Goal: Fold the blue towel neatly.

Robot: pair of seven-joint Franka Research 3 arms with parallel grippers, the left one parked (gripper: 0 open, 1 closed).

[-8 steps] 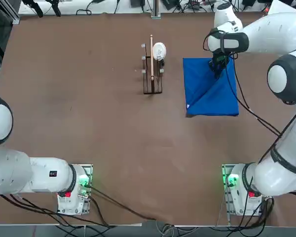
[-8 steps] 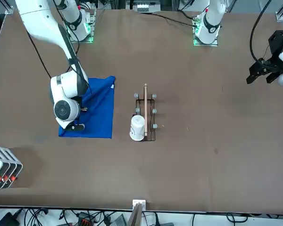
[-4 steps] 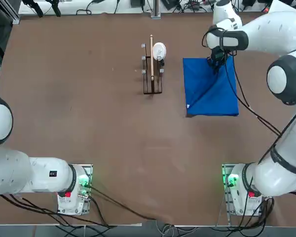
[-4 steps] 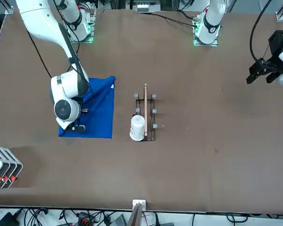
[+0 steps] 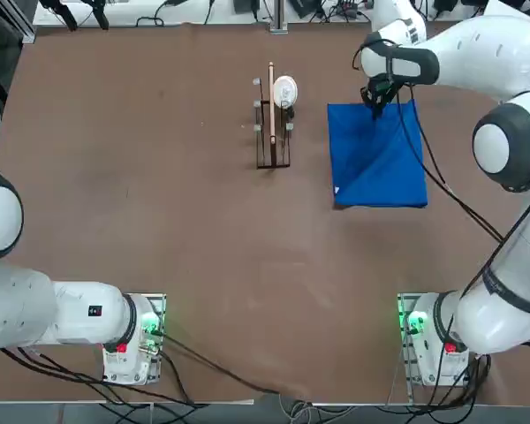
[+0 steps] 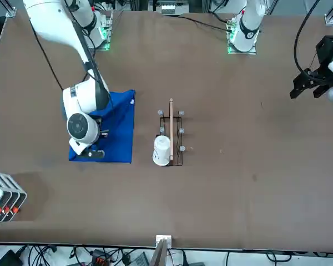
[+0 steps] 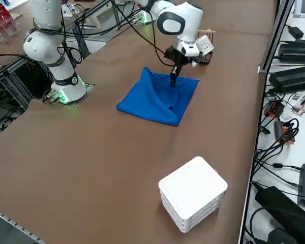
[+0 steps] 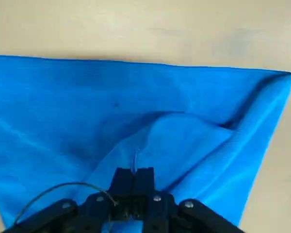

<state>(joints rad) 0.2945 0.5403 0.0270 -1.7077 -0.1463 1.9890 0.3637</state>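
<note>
From the overhead camera, I find the wire rack near twelve o'clock on the table, the white cup on its right side. If I sweep the arm too wide toward nine o'clock, it could knock the cup over.

Next to the right, at one o'clock, is the blue towel, flat for the most part, its small tag at its own eight o'clock. The right gripper is at the towel's twelve o'clock edge, its fingers together; I can't tell whether they pinch any cloth. A raised pucker runs out from the fingertips: dragging there could bunch the layers and spoil the fold. If a layer is caught, lifting would pull the edges askew.

Farthest right, the arm's black cable hangs over the towel's three o'clock side and might snag it on a low pass.
</note>
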